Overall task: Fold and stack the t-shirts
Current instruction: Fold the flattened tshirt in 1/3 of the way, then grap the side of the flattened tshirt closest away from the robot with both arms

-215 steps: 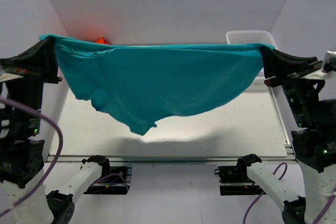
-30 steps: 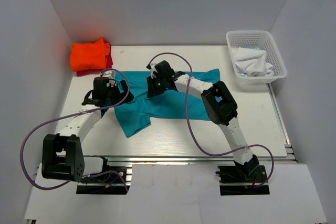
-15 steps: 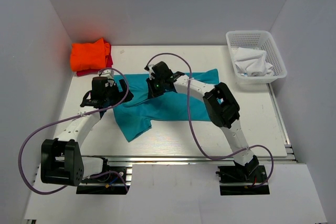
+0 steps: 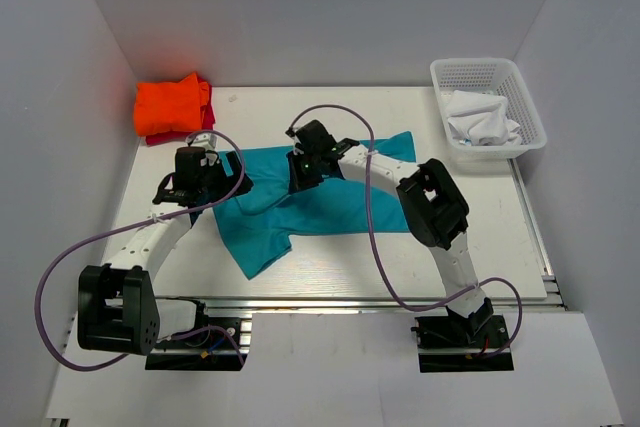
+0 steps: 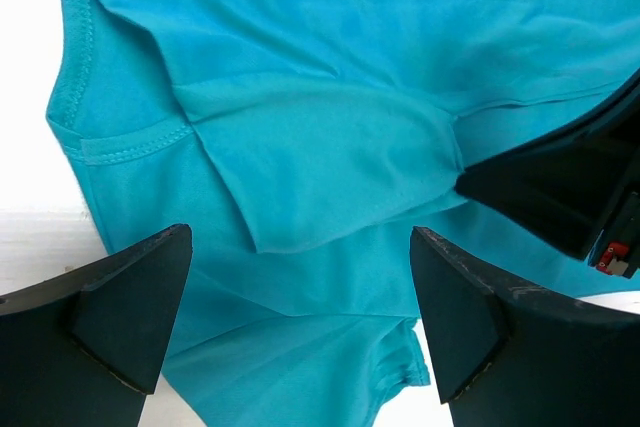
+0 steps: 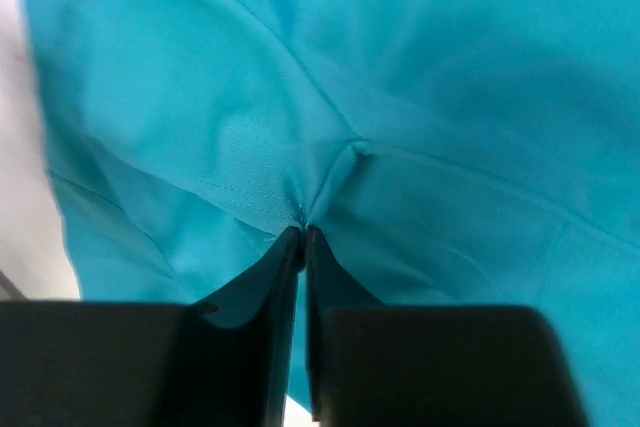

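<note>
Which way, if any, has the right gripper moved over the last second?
Yes. The right gripper, pinching the teal t-shirt, has shifted slightly toward the side holding the white basket and nearer the front edge of the table.

I'm looking at two slender arms built alike: white shells on the links, black housings at the joints. The left arm (image 4: pixel 150 237) and the right arm (image 4: pixel 460 267) each end in a black base block. A purple cable (image 4: pixel 40 292) trails off the left one, and a second purple cable (image 4: pixel 372 237) off the right. A small green light (image 4: pixel 300 159) glows on the right wrist. The left jaws are matt black wedges with bevelled edges; the right jaws are the same black, tapering to thin tips.
</note>
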Robot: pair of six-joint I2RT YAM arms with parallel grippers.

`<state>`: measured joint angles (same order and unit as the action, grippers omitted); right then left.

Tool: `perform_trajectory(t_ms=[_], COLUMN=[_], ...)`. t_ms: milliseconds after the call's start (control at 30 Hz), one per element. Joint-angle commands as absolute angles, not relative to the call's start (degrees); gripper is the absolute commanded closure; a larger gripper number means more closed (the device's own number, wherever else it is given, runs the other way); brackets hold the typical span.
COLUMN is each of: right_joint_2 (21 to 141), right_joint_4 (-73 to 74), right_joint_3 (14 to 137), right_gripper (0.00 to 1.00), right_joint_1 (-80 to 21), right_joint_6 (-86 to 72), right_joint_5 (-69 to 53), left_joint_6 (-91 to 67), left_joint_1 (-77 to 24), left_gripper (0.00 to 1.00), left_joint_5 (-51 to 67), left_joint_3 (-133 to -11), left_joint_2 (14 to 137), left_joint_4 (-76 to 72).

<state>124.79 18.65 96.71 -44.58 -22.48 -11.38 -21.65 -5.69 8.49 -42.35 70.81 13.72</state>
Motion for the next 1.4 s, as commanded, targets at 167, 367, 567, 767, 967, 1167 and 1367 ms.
perform_trajectory(t_ms=[167, 367, 567, 767, 967, 1167, 1367], right_joint_2=[120.06, 113.21, 104.0, 95.73, 88.95, 84.56, 84.2], right_joint_4=[21.36, 18.21, 16.43, 16.35, 16.43, 16.43, 15.47], right_joint_3=[95.45, 91.16, 80.17, 67.51, 58.91, 55.73, 54.05], right_gripper=[0.49, 0.1, 0.1, 0.1, 0.1, 0.1, 0.1], right_joint_1=[-44.3, -43.86, -39.47, -31.74, -27.25, -24.52, -22.06], right_joint_6=[-21.36, -20.74, -24.68, -26.98, -27.33, -27.25, -27.77], right_joint_5=[-5.37, -1.85, 2.43, 4.3, 4.83, 6.42, 3.6], left_joint_6=[-21.71, -26.71, -30.14, -33.39, -37.79, -41.48, -42.71], left_joint_1=[-5.36, -5.89, -7.55, -11.24, -15.73, -21.26, -24.52], left_gripper=[0.0, 0.0, 0.0, 0.0, 0.08, 0.12, 0.2], left_joint_5=[7.12, 16.95, 16.79, 11.87, 11.61, 4.93, -0.17], left_joint_3=[-43.59, -42.81, -38.07, -36.39, -31.99, -33.75, -36.12], left_joint_2=[71.63, 71.63, 66.11, 60.12, 63.35, 67.49, 75.47], left_joint_4=[16.25, 21.36, 34.61, 48.95, 47.55, 50.27, 43.86])
